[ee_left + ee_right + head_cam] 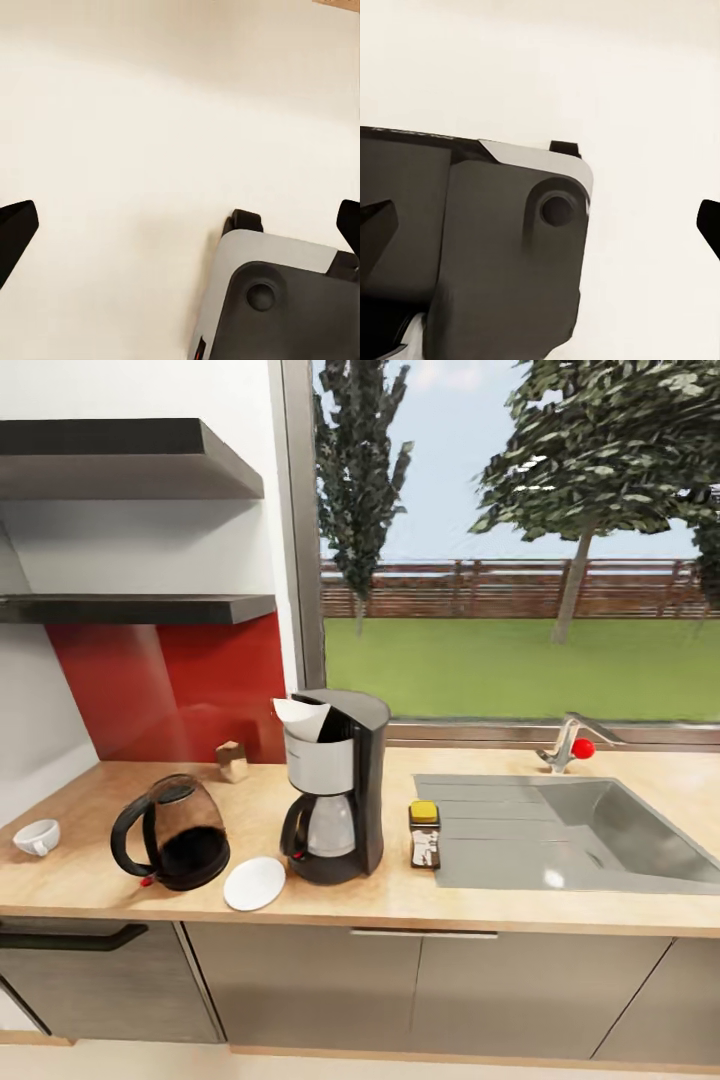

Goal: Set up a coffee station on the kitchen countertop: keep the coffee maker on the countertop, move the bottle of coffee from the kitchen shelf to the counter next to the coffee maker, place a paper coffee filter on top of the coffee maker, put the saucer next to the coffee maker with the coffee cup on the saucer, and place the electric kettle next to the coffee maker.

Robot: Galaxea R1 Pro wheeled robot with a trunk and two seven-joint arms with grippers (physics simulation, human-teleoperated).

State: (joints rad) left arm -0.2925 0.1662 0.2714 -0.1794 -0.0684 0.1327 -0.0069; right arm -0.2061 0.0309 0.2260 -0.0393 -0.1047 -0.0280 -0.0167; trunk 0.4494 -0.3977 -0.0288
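On the kitchen countertop [480, 905] the black-and-silver coffee maker [335, 790] stands upright with the white paper coffee filter [300, 715] resting in its open top. To its right, close by, stands the bottle of coffee [424, 834] with its yellow lid. The white saucer [254, 883] lies bare at the maker's front left, close beside the dark glass electric kettle [180, 835]. Far left, apart from the saucer, the coffee cup [37, 836] lies near the wall. The kitchen shelf [150, 607] is bare. My left gripper [180, 232] and right gripper [540, 225] hang open over pale floor.
A steel sink [600, 840] with a faucet [565, 743] takes up the counter's right half. A small wooden block [232, 761] sits by the red backsplash. A second dark shelf [120, 455] hangs higher up. Grey parts of my own base [277, 300] show under the grippers.
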